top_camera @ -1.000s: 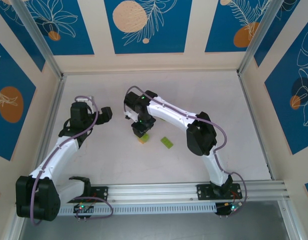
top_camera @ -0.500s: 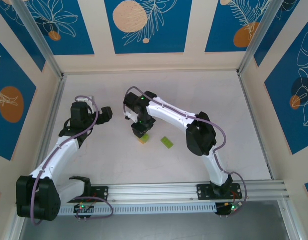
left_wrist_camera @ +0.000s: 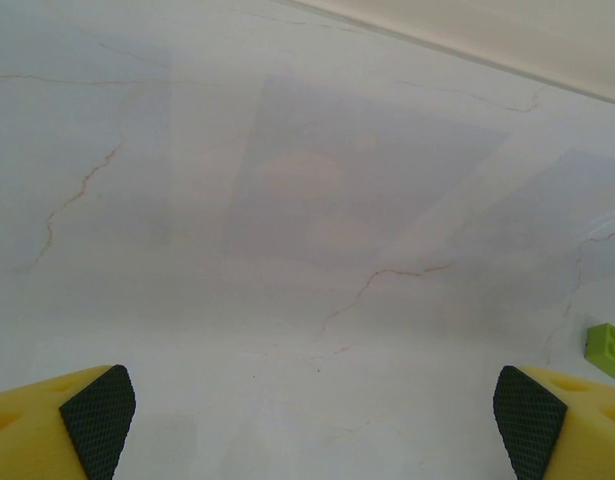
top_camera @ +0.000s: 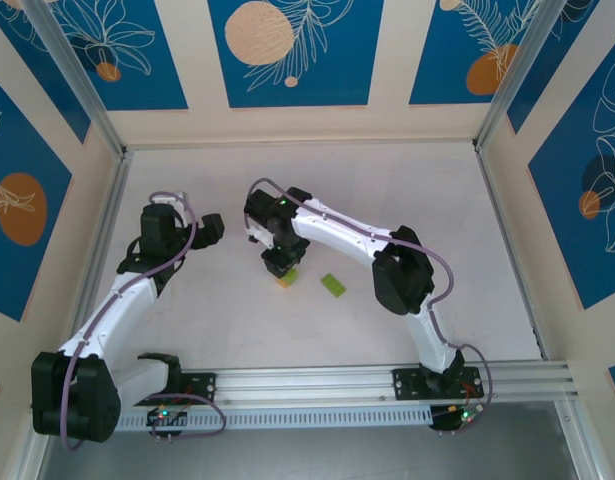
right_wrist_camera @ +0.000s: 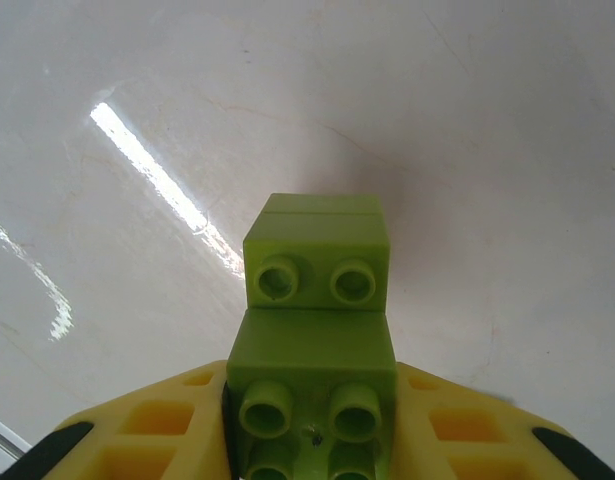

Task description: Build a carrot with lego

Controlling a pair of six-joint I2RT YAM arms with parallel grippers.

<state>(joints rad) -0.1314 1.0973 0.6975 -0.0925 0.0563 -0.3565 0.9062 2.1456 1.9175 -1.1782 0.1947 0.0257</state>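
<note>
Since a second ago the right gripper has stayed to the left of the loose lime-green brick. That brick and the left arm have not moved.

Overhead view: a pale table is walled by blue-and-cream panels. The loose lime-green brick lies flat near the middle. Just left of it sits an orange brick, with the right gripper directly over it, pointing down. Whether the orange brick is joined to what the gripper holds cannot be told. The left gripper hangs well to the left of the loose brick and further back.

Left wrist view: the left gripper has its jaws spread wide over bare table, with nothing between them. One lime-green brick sits near the right finger – which brick it is cannot be told.

Right wrist view: the right gripper is clamped narrowly on a stack of lime-green bricks, studs facing the camera, with the glossy table behind it
</note>
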